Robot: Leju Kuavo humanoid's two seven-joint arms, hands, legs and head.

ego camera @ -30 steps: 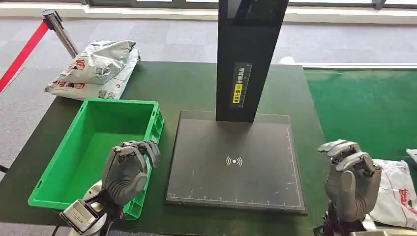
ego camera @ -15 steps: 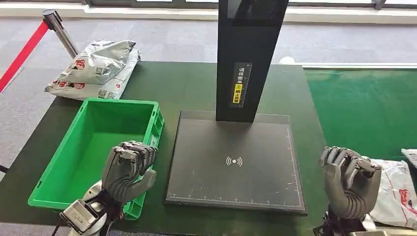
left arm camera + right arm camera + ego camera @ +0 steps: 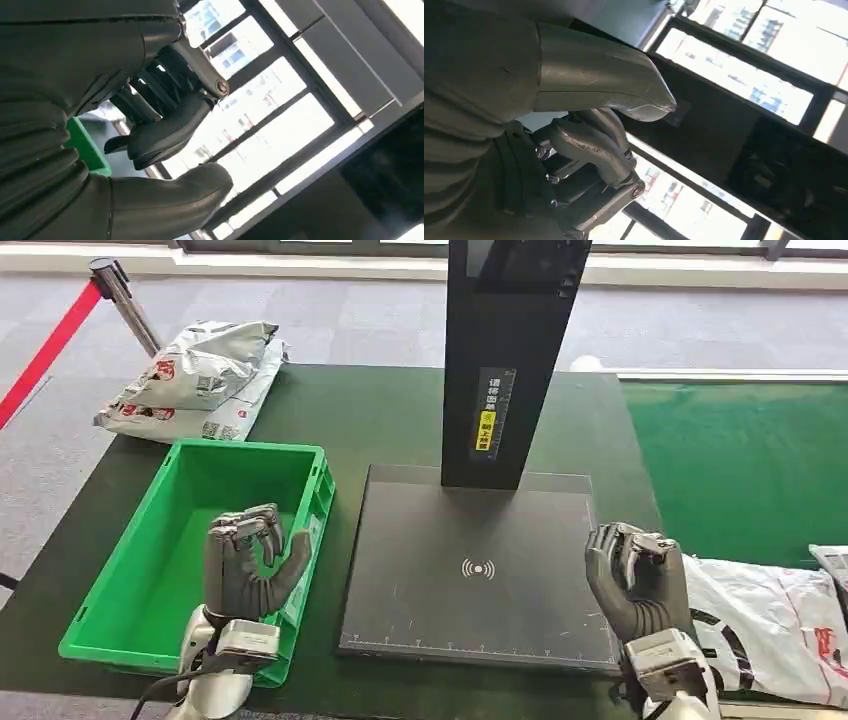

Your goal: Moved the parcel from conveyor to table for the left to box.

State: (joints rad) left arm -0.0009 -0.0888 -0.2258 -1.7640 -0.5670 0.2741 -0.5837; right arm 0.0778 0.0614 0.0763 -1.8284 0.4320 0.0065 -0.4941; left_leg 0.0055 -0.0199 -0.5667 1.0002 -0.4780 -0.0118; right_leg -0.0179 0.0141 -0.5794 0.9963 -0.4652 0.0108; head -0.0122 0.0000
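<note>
Both hands have turned palm-inward since a second ago: my left hand (image 3: 245, 565) hovers over the green crate (image 3: 130, 580), my right hand (image 3: 637, 580) beside the parcel (image 3: 775, 625), each curled, holding nothing. That white, red-printed bag lies crumpled on the near-right conveyor (image 3: 740, 460), long axis running left-right.

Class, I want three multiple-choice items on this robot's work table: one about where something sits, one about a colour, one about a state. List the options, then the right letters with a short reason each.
1. Where does the heap of grey parcels lie?
A. inside the bin
B. on the table's far left corner
C. on the black pad

2. What colour is the bin?
A. green
B. blue
C. red

3. What does the right hand hold?
A. a parcel
B. a box
C. nothing

Answers: 1 B, the heap sits beyond the bin near the rope post. 2 A, its walls are bright green. 3 C, its curled fingers enclose nothing, and the white parcel lies beside it.
</note>
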